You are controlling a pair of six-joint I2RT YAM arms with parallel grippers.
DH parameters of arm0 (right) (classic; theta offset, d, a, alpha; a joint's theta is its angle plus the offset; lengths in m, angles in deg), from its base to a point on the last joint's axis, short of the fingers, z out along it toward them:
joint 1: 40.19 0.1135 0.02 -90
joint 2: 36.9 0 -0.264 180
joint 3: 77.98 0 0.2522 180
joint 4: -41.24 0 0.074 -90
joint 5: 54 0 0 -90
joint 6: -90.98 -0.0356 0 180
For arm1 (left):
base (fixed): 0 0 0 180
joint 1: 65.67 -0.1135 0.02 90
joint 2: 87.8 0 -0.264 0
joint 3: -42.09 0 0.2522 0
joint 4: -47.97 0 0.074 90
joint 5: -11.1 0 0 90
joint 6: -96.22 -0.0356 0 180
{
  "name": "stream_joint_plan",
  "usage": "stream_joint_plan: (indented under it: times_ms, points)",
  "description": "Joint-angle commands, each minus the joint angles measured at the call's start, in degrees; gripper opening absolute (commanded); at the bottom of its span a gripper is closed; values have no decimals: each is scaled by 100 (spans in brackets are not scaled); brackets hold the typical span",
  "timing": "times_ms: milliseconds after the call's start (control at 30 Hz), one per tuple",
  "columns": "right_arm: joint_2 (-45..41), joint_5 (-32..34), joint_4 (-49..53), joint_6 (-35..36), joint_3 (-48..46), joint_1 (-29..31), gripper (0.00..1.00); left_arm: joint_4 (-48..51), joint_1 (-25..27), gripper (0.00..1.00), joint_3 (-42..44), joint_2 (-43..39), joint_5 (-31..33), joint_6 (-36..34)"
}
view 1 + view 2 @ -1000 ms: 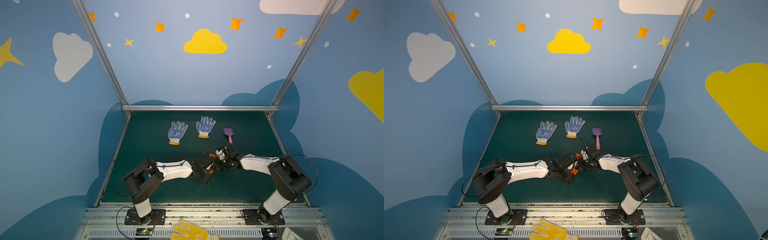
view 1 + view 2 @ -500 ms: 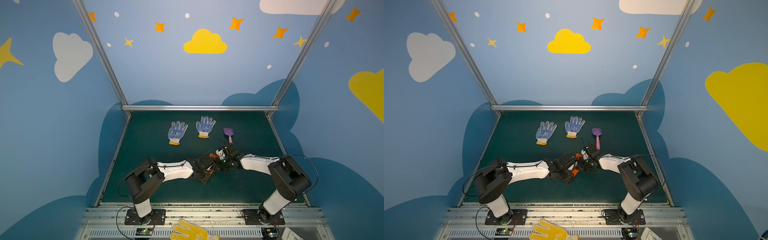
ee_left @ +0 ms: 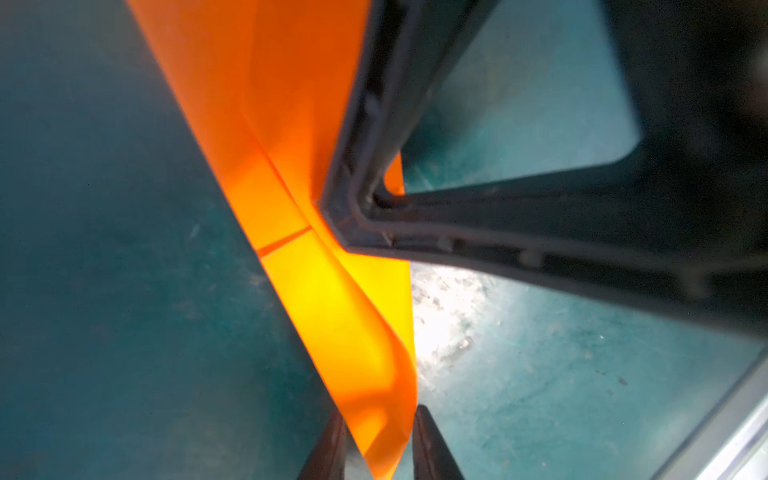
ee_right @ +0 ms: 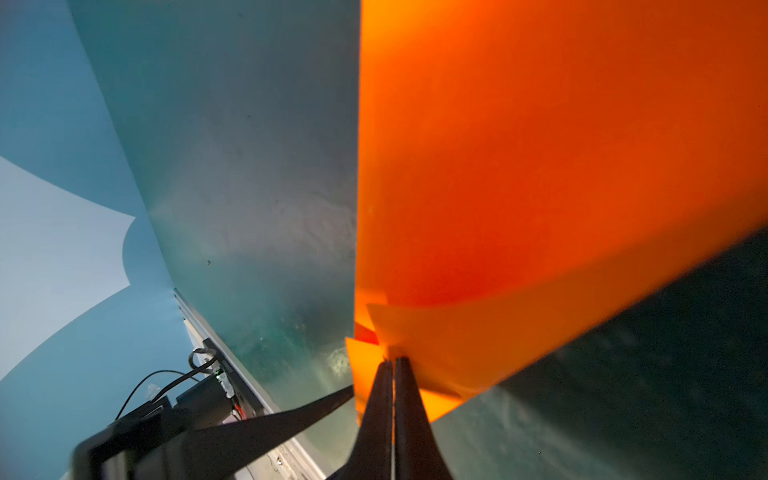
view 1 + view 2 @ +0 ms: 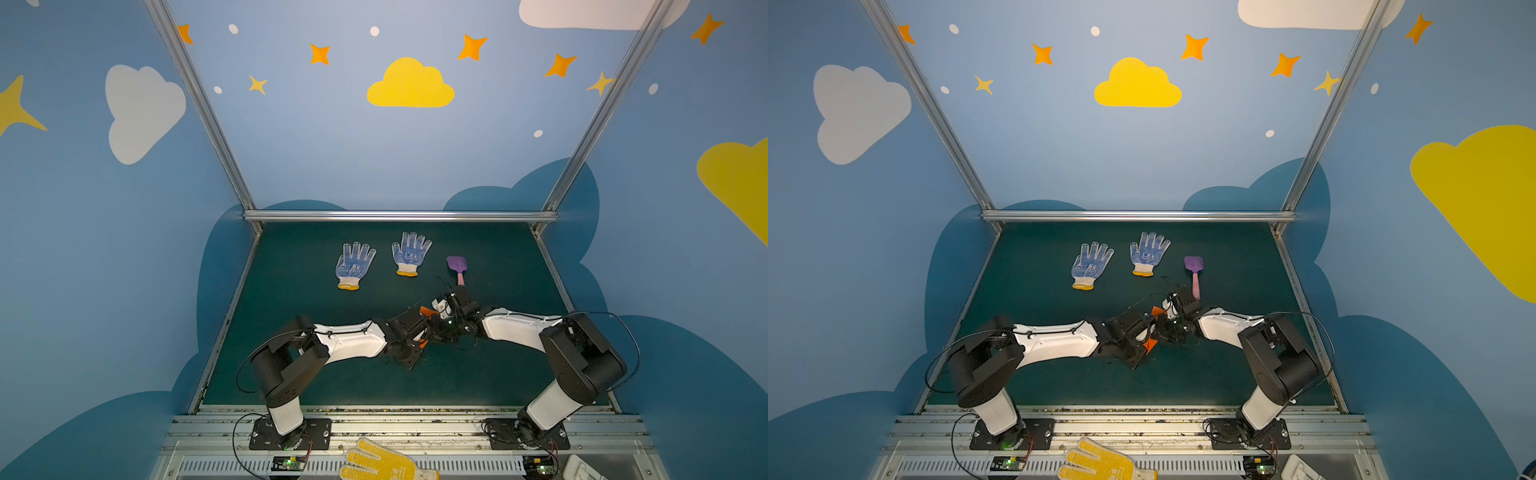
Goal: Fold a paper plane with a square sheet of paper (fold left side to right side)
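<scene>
Right wrist alone shows right pincer (image 4: 391,362) clamping paper plane (image 4: 540,166); left pincer (image 3: 379,415) gapes astride.

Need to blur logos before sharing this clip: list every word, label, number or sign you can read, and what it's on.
Nothing is readable.
Blue-dotted glove, second blue-dotted glove: darker palm patch on each, too small to read.
Yellow glove: any print is too small to tell.
Orange paper: plain, no print.
Walls: painted clouds and stars only, no words.
</scene>
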Motion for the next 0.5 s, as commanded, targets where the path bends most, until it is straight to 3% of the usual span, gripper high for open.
stream_joint_plan:
  times_ms: [0, 467]
  points:
    - [-257, -110, 83, 65, 192, 18, 0, -78, -3, 27, 37, -79, -211, -59]
    - [-728, -128, 101, -1, -206, 25, 0, -104, -99, 21, 42, -113, -342, 7]
